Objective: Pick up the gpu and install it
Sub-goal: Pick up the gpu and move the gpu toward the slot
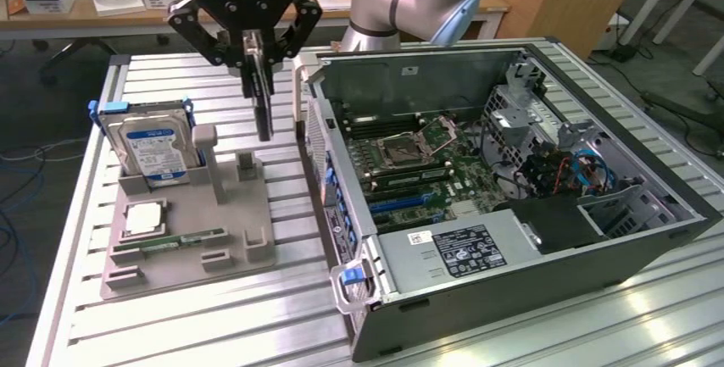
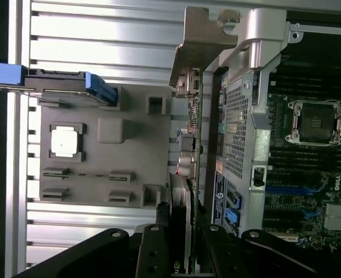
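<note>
Above the ribbed metal table, the black gripper is clamping the gpu, a thin dark card hanging upright on edge, its silver bracket bent. In the exterior view it is hovering at ten o'clock of the open metal case, at one o'clock of the grey moulded tray.

ROBOTIQ in white letters on the black body of the gripper, exterior view. Hard drive has a blue-and-white label, print too small to read. Black-and-white sticker on the power supply, print also unreadable.
</note>
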Robot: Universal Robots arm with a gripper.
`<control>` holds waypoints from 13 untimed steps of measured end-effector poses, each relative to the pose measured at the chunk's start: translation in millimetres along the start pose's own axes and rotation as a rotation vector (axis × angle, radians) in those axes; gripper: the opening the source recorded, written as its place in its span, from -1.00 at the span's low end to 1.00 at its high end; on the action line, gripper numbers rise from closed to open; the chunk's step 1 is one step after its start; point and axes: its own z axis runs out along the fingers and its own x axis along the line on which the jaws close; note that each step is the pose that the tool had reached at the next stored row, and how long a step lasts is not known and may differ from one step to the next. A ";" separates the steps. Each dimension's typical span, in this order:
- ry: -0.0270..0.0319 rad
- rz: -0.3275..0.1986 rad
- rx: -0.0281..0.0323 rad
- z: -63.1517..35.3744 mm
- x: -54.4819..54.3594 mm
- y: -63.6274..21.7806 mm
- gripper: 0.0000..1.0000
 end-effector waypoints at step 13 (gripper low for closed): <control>0.0001 0.000 0.0000 0.5 -25.5 -1.1 -0.46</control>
